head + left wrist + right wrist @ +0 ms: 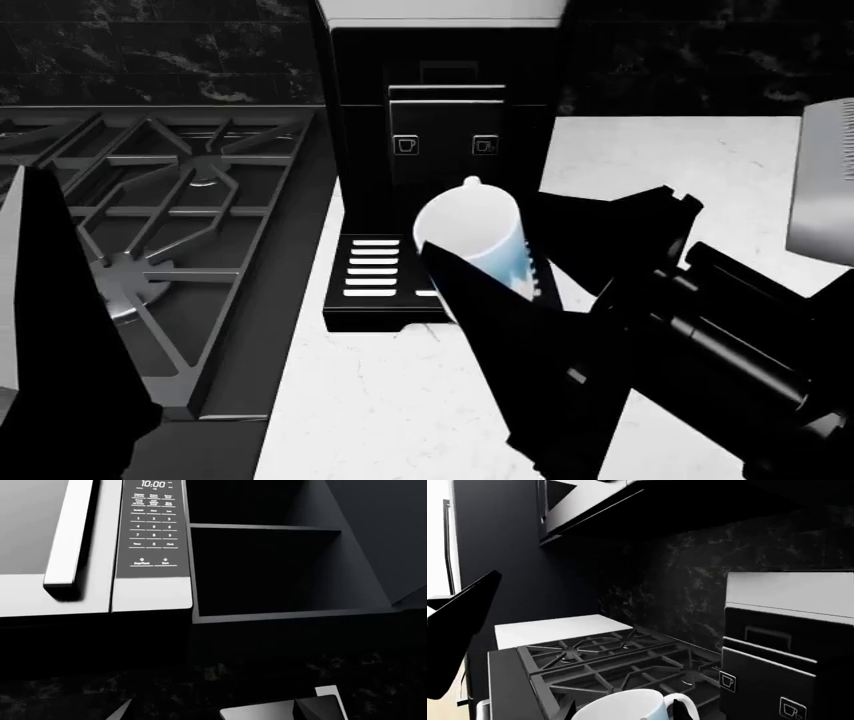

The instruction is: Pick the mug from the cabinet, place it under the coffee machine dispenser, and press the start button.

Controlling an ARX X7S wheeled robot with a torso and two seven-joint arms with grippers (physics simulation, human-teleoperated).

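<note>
On the head view's left edge, a dark wedge of the left arm (54, 330) rises over the gas stove grates (174, 210); its fingertips sit outside that frame, and in the left wrist view only dark finger tips (313, 707) show at the frame's edge, so whether the left gripper is released or clenched cannot be told. That wrist camera faces a microwave (87, 555) with a bright door handle (70, 535) and a keypad (153, 525) reading 10:00, beside an open dark cabinet shelf (267, 527).

Centre frame, the black coffee machine (441, 110) stands on the white counter (387, 400), its dispenser block (447, 95) flanked below by two cup-icon buttons (406, 144). The slotted drip tray (374, 270) lies at its foot.

The right gripper (487, 265) is clenched on the mug (474, 235), its dark fingers on either side of the cup. The mug, white with a blue jagged band, is held tilted, rim toward the machine, just ahead of the fingers and over the near right part of the drip tray; it seems to hang clear of the tray, though the arm hides its lower side. The right wrist view shows the mug's rim and handle (627, 707) between the finger tips, with the stove beyond and the machine's front close alongside.

At far right, a pale ribbed piece is part of the right arm.
</note>
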